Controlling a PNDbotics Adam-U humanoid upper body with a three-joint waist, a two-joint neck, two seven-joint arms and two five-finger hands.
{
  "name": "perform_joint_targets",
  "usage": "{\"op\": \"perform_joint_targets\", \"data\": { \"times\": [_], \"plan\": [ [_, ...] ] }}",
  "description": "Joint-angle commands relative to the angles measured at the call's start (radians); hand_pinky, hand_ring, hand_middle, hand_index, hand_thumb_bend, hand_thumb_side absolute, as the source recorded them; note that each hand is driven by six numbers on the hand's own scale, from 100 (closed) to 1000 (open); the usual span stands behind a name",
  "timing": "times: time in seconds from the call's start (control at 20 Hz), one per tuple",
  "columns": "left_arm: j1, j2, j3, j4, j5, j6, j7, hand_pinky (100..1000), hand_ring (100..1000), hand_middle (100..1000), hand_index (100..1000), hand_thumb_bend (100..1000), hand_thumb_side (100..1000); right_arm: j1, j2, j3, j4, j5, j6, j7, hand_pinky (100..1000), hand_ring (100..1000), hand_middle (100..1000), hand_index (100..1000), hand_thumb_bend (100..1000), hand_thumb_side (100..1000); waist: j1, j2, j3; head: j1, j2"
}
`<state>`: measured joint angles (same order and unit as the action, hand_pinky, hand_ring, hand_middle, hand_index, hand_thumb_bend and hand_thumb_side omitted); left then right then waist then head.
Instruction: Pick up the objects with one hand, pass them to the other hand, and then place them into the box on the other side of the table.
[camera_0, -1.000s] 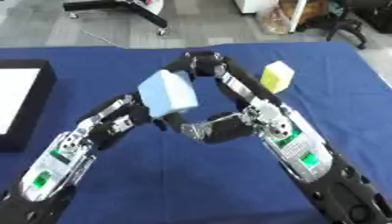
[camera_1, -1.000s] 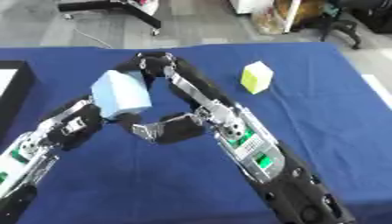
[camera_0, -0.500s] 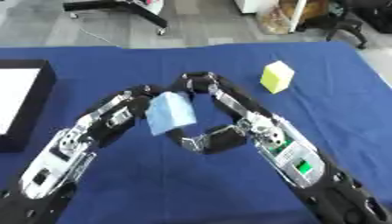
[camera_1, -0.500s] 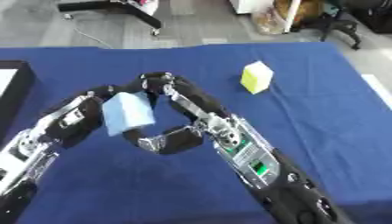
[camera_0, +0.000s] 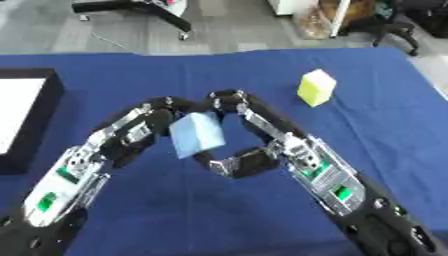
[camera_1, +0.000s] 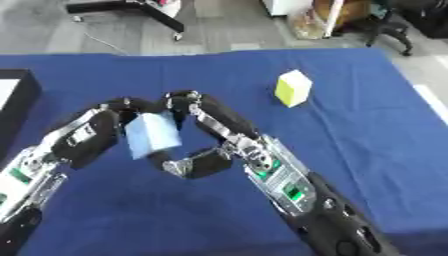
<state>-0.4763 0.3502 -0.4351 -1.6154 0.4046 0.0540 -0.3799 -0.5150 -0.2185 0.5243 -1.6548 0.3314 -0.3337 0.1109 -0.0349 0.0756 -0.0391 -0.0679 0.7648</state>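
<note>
A table (camera_0: 262, 75) covered in dark blue cloth fills the scene from the near edge to the grey floor at the far side; a yellow block (camera_0: 316, 87) stands on it at the far right, well apart from everything else. A black-walled box (camera_0: 35, 125) with a white inside rests on the cloth at the left edge.

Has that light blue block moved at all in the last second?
Yes. The light blue block has come down toward the robot, farther from the yellow block, which stayed put on the blue table.
</note>
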Motion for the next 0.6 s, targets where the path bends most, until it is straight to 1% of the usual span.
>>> {"op": "perform_joint_targets", "data": {
  "times": [0.05, 0.6],
  "plan": [
    [-0.019, 0.004, 0.003, -0.019, 0.002, -0.001, -0.013, 616, 694, 689, 794, 635, 687, -0.01, -0.002, -0.01, -0.005, 0.016, -0.005, -0.009, 488, 485, 433, 537, 275, 109, 0.004, -0.008, -0.002, -0.003, 0.005],
    [-0.017, 0.006, -0.019, 0.042, -0.076, -0.008, -0.072, 631, 723, 721, 809, 632, 696, -0.012, 0.001, -0.017, -0.01, 0.042, -0.02, -0.016, 490, 486, 434, 538, 275, 109, 0.005, -0.008, -0.007, -0.002, 0.005]
  ]
}}
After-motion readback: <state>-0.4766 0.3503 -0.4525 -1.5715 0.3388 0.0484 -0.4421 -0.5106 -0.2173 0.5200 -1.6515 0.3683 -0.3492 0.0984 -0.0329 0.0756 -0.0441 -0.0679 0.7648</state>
